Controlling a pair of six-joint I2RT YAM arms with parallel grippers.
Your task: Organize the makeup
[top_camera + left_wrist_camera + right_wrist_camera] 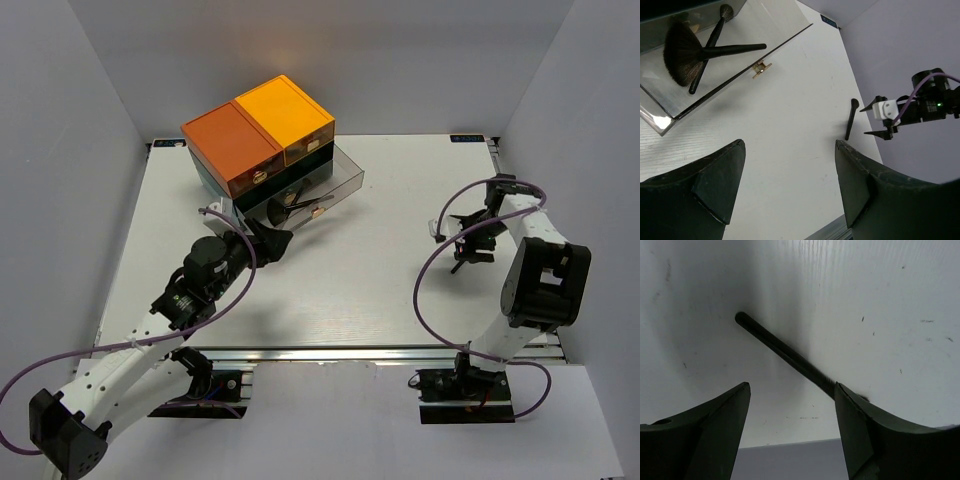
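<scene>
L gripper hovering near, fingers spread, gripping nothing. R gripper fingers also released, hanging over thin brush lying on table. Farther back, fan brush & second brush lying crossed in open clear drawer.

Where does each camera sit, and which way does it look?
Top external: above and behind the arms, looking down on the table and drawer box; left arm and right arm show.
Left wrist: on the left arm, looking past the open left gripper at the pulled-out drawer with brushes.
Right wrist: on the right arm, looking down past the open right gripper at a thin brush on the table.
Shared: the left wrist also sees that brush and the right gripper.
</scene>
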